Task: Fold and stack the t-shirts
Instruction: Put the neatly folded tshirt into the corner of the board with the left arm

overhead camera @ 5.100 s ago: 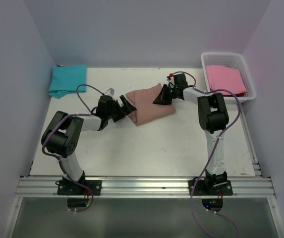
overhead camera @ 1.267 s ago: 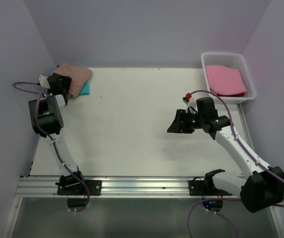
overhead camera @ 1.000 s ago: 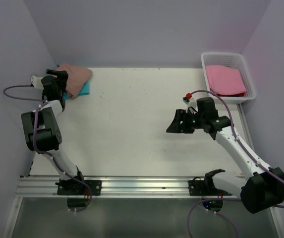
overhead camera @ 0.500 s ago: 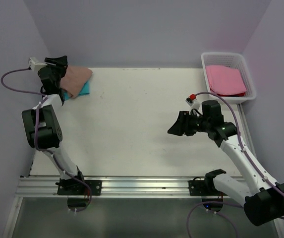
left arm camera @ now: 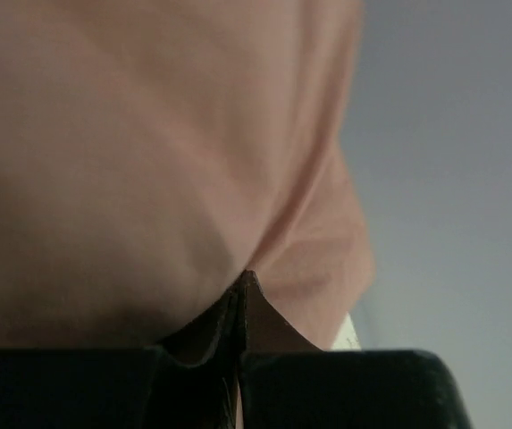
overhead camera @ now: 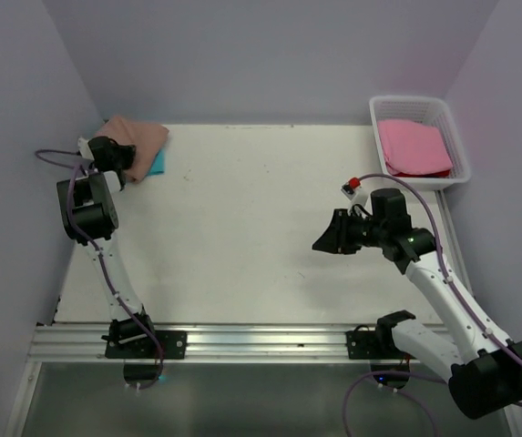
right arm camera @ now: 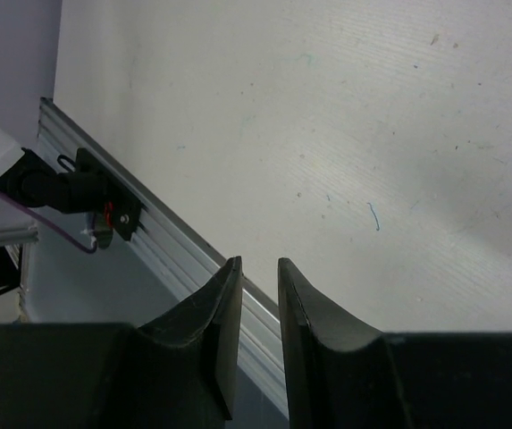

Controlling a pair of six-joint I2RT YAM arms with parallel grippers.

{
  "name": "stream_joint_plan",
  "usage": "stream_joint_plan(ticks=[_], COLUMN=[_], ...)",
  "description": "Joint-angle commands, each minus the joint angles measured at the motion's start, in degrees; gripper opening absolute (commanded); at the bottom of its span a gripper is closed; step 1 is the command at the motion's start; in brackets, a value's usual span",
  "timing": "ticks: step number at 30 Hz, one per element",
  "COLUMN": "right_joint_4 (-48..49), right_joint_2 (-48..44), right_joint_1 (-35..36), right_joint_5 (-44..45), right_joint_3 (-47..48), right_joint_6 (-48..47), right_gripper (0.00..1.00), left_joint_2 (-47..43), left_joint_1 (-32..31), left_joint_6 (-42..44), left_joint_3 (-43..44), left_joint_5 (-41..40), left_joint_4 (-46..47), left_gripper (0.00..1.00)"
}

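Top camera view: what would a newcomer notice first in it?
A salmon-brown t-shirt lies folded on a teal t-shirt in the far left corner of the table, and the left arm reaches to it with its jaws shut. At the far right, a white basket holds a bright pink t-shirt. The right arm hangs over bare table, its jaws slightly apart and empty.

A salmon t-shirt of soft matt cloth, a matt white counter with faint scuffs, a white plastic lattice basket, a dull metal rail.
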Motion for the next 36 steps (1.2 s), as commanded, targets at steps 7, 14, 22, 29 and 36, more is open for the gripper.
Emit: stream_joint_plan(ticks=[7, 14, 22, 29, 36], right_joint_4=[-0.1, 0.0, -2.2, -7.1, -8.0], right_joint_2=[1.5, -0.9, -3.3, -8.6, -9.9], right_joint_1=[0.3, 0.3, 0.3, 0.3, 0.3], right_joint_5=[-0.3, 0.3, 5.0, 14.3, 14.9], right_joint_3=[2.8, 1.9, 4.1, 7.6, 7.5], right_joint_6=[-0.6, -0.9, -2.0, -2.6, -2.5], right_gripper=[0.28, 0.42, 0.69, 0.99, 0.99], left_joint_2=[6.9, -3.6, -24.9, -47.4, -62.6], left_joint_1=[3.2, 2.8, -2.4, -14.4, -25.2], left_joint_6=[-7.5, 9.1, 24.9, 31.9, 28.1], left_joint_3=[0.1, 5.4, -4.3, -20.4, -32.9], left_joint_5=[7.1, 13.6, 21.3, 26.9, 31.0], left_joint_4=[-12.7, -5.7, -14.7, -23.0, -23.0], left_gripper=[0.0, 0.31, 1.0, 1.0, 1.0])
